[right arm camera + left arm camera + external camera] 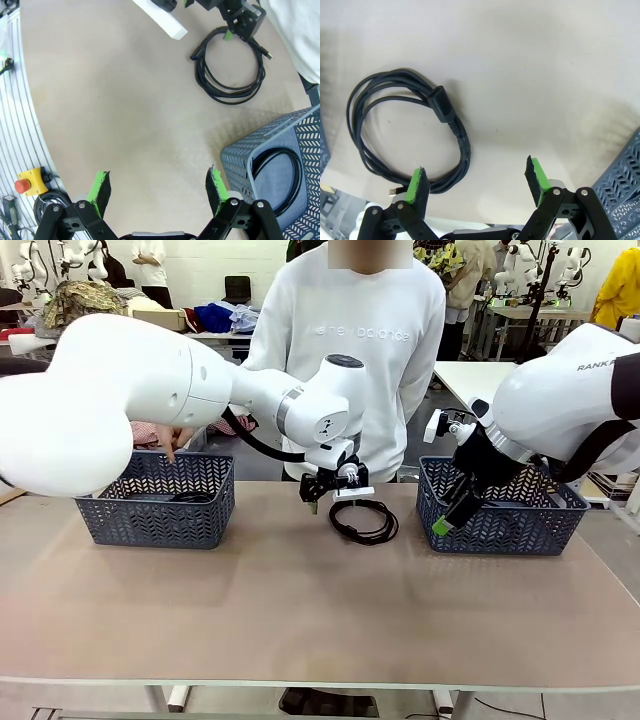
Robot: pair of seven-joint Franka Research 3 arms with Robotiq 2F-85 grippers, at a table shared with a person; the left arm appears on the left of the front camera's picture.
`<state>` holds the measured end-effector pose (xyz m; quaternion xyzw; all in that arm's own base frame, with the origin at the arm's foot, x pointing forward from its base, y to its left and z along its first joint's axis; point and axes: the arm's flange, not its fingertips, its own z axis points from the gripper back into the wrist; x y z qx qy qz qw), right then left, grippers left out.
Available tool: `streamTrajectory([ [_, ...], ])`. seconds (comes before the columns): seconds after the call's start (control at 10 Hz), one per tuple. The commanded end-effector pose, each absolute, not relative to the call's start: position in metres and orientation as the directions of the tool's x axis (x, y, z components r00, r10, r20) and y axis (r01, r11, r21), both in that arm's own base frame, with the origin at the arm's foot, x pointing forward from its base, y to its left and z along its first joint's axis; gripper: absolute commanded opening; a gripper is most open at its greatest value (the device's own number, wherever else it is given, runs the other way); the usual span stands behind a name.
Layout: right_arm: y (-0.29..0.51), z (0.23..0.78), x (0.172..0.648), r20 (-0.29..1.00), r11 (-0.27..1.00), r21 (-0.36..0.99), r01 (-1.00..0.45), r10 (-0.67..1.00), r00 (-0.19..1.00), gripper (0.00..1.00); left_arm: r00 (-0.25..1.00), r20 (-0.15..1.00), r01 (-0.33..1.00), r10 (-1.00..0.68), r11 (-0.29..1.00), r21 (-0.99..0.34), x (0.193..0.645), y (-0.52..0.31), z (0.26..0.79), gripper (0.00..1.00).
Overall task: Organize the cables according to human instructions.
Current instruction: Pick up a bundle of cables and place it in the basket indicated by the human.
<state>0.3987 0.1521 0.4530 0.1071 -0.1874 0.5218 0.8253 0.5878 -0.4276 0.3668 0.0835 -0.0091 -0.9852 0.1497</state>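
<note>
A coiled black cable (363,521) lay flat on the tan table (300,610), near the middle and toward the far side. It sat between two dark blue plastic baskets. From the cable, the left basket (155,502) was at 9 o'clock and the right basket (497,510) was at 3 o'clock.

The left gripper (322,492) hung just above the table, right beside the cable at about its 10 o'clock edge. Its jaws were spread wide and held nothing. In the left wrist view, the cable (410,135) lay at 10 o'clock from the gripper (477,182), with its chunky plug near the top of the loop. One green pad (416,185) showed just over the bottom curve of the loop, but I could not tell if it touched.

The right gripper (447,520) hung in front of the right basket, near that basket's left end, pointing down. Its jaws were also spread wide, with nothing in them. In the right wrist view, the gripper (157,187) looked down on bare table. The cable (231,70) on the table was far off at 1 o'clock, with the other arm's gripper (235,22) at its top edge. A basket (272,170) sat at 3 o'clock, and another coiled cable (277,167) lay inside it.

A person in a white sweatshirt (345,350) stood at the far side of the table. The person's hand (172,438) pointed a finger down over the back rim of the left basket. Something dark (185,498) lay inside that basket.
</note>
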Motion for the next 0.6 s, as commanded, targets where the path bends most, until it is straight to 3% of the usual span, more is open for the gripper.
streamTrajectory([
  [0.0,0.1518,0.4540,0.3984,0.423,0.437,-0.020,-0.899,0.819,0.388,1.00,-0.952,-0.124,0.275,-0.280,-0.960,0.056,0.5925,-0.4217,0.3693,1.00],
  [0.5,0.1518,0.4540,0.3984,0.423,0.437,-0.020,-0.899,0.819,0.388,1.00,-0.941,-0.162,0.293,-0.296,-0.955,0.043,0.5878,-0.4276,0.3668,1.00],
])
